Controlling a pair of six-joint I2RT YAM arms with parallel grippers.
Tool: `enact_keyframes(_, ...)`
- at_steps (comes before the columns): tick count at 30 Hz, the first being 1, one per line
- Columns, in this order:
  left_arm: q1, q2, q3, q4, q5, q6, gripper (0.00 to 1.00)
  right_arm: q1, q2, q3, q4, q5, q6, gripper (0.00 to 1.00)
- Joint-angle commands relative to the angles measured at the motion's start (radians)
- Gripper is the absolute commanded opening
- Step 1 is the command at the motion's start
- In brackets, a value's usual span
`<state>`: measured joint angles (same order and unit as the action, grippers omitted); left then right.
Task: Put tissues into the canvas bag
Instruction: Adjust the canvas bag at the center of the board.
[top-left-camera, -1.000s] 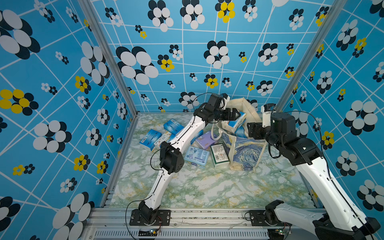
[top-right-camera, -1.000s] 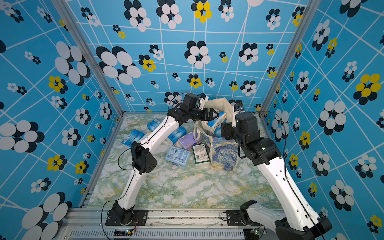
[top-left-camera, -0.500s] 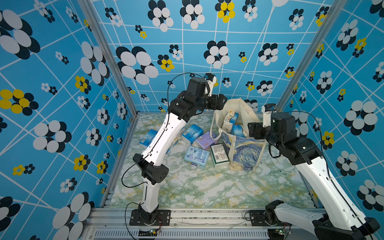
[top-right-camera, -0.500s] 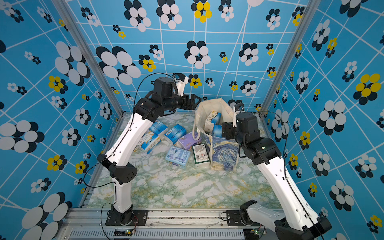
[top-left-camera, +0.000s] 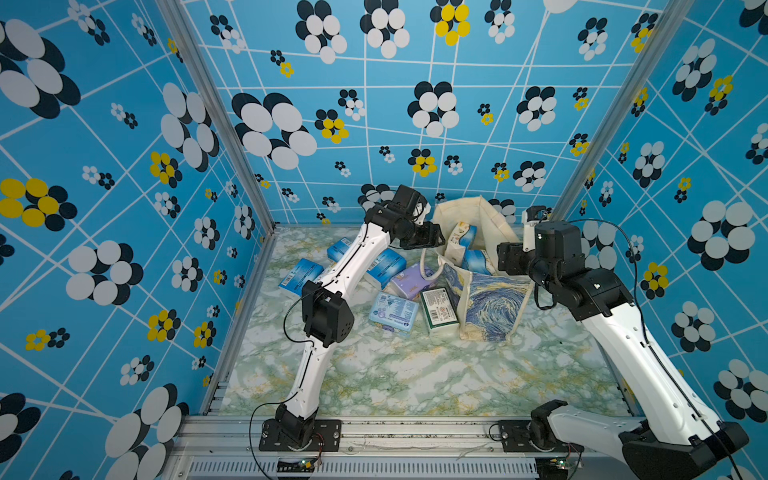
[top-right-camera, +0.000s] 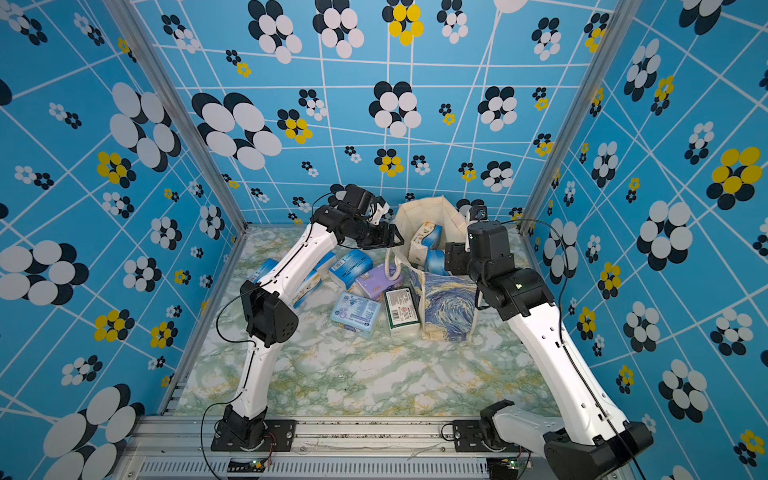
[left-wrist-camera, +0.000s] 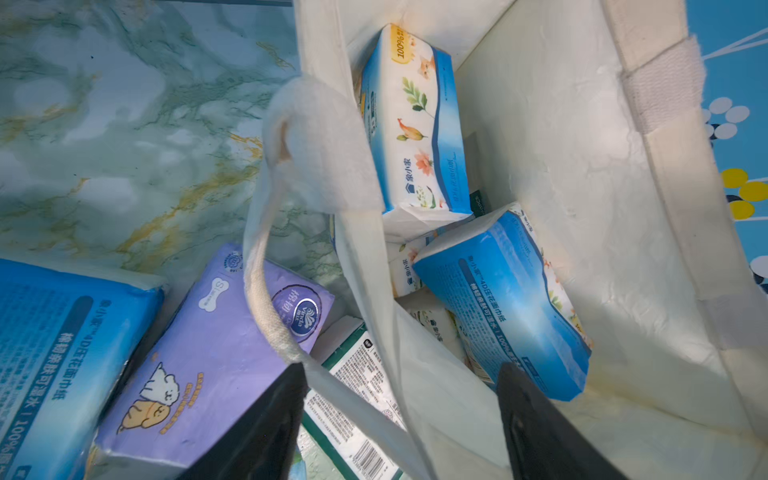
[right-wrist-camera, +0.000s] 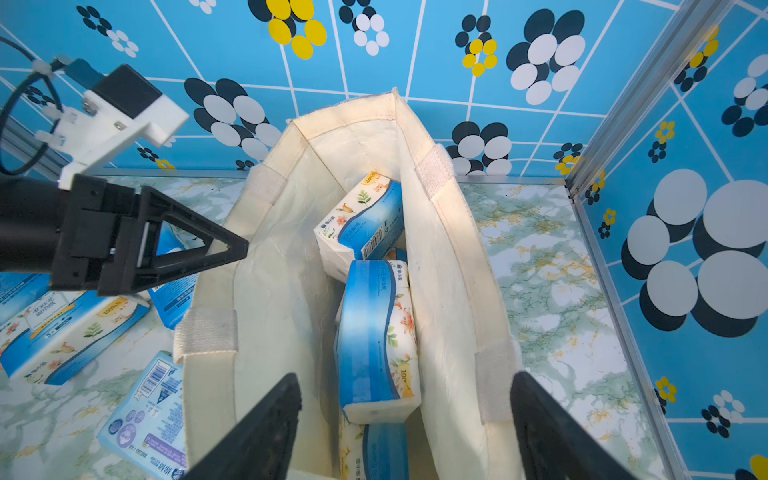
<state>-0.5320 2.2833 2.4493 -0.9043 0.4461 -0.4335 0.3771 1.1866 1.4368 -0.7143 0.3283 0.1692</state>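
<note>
The soft lilac plastic tissue pack (top-left-camera: 405, 286) lies on the green marble tabletop (top-left-camera: 395, 374), just left of the cream canvas bag with the blue swirly picture (top-left-camera: 494, 303). Its long side runs about left to right. The left gripper (left-wrist-camera: 401, 370) hangs above, a bit far and right, wide and empty. The right gripper (right-wrist-camera: 405, 376), wide too, is farther off, on the bag's other side.

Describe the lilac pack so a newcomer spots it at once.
Find the canvas bag with the swirling blue print. On the left arm's side, a handle drapes over the lilac pack. It is the only purple pack; its neighbours are blue or green-white.
</note>
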Motion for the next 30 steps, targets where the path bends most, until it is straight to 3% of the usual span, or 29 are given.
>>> enact_keyframes(1, 0.01, 0.002, 0.016, 0.054, 0.015, -0.016, 0.74, -0.016, 0.012, 0.029, -0.004, 0.037, -0.006, 0.81)
enact_keyframes(4, 0.007, 0.016, 0.014, 0.09, 0.017, -0.017, 0.66, -0.04, 0.018, 0.033, -0.004, 0.04, -0.012, 0.81)
enact_keyframes(11, 0.016, 0.06, 0.019, 0.141, 0.008, -0.017, 0.64, -0.149, 0.071, 0.071, -0.001, -0.023, -0.01, 0.81)
enact_keyframes(14, 0.017, 0.08, 0.02, 0.158, 0.029, -0.016, 0.58, -0.193, 0.118, 0.099, -0.002, -0.079, -0.004, 0.81)
enact_keyframes(15, 0.017, 0.086, 0.02, 0.162, 0.033, -0.012, 0.54, -0.205, 0.136, 0.106, 0.001, -0.094, -0.001, 0.81)
enact_keyframes(17, 0.015, 0.092, 0.019, 0.172, 0.043, -0.006, 0.34, -0.225, 0.168, 0.12, 0.0, -0.124, 0.006, 0.81)
enact_keyframes(19, 0.015, 0.095, 0.019, 0.18, 0.042, -0.008, 0.0, -0.242, 0.201, 0.126, -0.001, -0.153, 0.017, 0.81)
enact_keyframes(26, 0.013, 0.057, 0.018, 0.188, 0.015, 0.01, 0.0, -0.302, 0.319, 0.133, -0.001, -0.276, 0.061, 0.69)
enact_keyframes(30, 0.015, 0.014, 0.003, 0.184, -0.038, 0.018, 0.0, -0.303, 0.384, 0.155, 0.011, -0.352, 0.079, 0.49)
